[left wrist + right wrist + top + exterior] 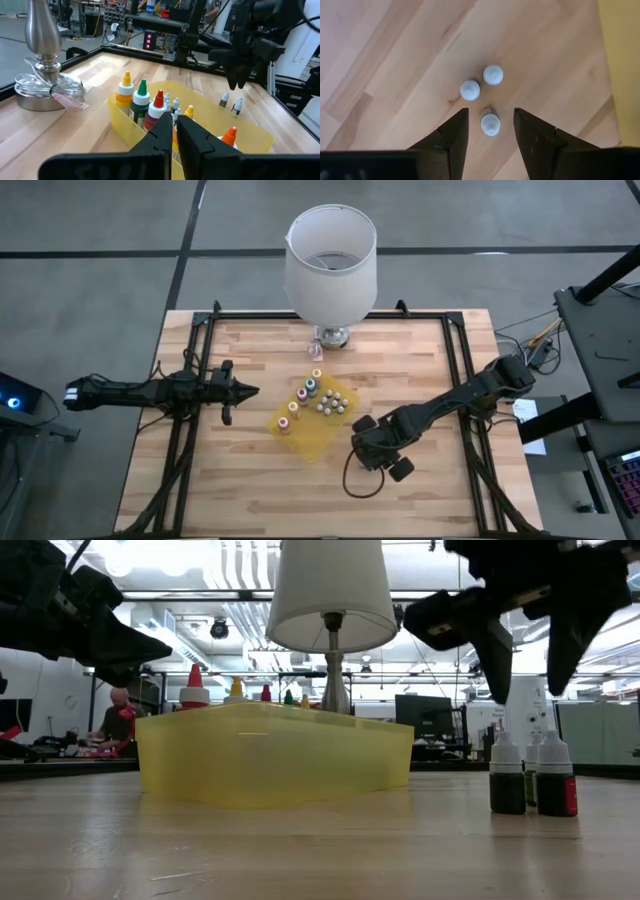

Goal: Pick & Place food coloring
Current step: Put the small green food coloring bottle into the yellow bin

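**A:** So, from above, where does everything sit?

**B:** The yellow tray [310,442] lies mid-table, with the coloured-cap bottles [309,388] standing inside it next to a cluster of pale caps [333,405]. The right gripper [372,442] hangs just beside the tray's near corner and points down. The left gripper [247,391] waits on the tray's other side, fingers pressed together and holding nothing. A lamp [330,260] stands at the table's far edge.

**A:** And from table height?

**B:** The tray looks like translucent, soft-edged plastic with low walls, so I'd say bottles drop in easily. To its right, dark bottles with white caps [507,775] stand upright on the wood [320,840], right under the right gripper. They are narrow and tall for their base, so they probably tip easily.

**A:** What does the left wrist show?

**B:** Its own fingers are shut. Past them, pointed caps in yellow, green, red and orange rise above the glossy tray wall.

**A:** And the right wrist?

**B:** It looks straight down on three round white caps grouped close together on the plank grain. The fingers are spread and straddle the nearest cap without touching it, so nothing is gripped. The top-down line-up seems chosen so one bottle can be pinched without knocking the other two.
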Robot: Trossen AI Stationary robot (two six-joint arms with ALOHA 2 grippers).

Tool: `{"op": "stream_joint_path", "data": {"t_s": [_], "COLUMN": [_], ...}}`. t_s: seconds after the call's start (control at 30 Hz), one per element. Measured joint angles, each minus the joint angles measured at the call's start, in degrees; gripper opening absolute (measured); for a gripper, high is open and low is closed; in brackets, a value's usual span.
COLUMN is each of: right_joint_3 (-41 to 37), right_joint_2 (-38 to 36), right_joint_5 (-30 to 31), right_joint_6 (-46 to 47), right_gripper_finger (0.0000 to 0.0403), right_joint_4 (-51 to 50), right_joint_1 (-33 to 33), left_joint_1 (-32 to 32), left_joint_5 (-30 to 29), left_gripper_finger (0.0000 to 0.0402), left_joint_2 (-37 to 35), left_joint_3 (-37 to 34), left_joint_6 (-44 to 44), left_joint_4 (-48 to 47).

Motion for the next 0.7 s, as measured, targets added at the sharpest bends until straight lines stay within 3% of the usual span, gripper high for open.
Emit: {"op": "stream_joint_path", "data": {"t_s": [0.7], "right_joint_3": [-4.0], "right_joint_2": [0.0], "right_joint_5": [-1.7], "right_joint_6": [0.3], "right_gripper_finger": [0.0143], "right_joint_4": [2.6], "right_joint_1": [-0.6], "left_joint_1": [0.0], "left_joint_5": [0.0], "left_gripper_finger": [0.0000], "left_joint_2": [0.0], "left_joint_3": [0.0], "left_joint_6": [0.0], "left_joint_4": [0.0]}}
